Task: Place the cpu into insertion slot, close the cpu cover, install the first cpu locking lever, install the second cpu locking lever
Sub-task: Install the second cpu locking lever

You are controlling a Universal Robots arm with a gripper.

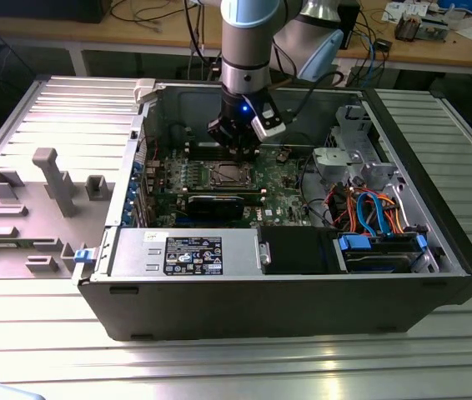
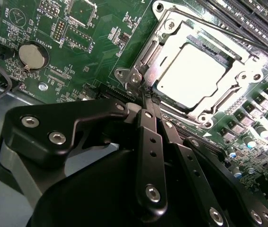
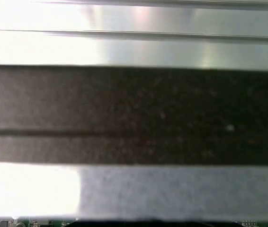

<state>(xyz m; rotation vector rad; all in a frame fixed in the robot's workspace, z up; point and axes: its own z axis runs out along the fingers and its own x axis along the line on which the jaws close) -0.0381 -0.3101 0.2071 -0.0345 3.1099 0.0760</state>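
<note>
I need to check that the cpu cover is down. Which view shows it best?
The second wrist view: the cpu cover lies flat around the cpu, framing its bright top, with the gripper at its corner. In the exterior view the cover is a tiny silvery square below the gripper.

The cpu (image 2: 191,75) top is dull, smooth metal; the cover (image 2: 172,42) is shiny steel; the gripper (image 2: 148,101) is matt black.
</note>
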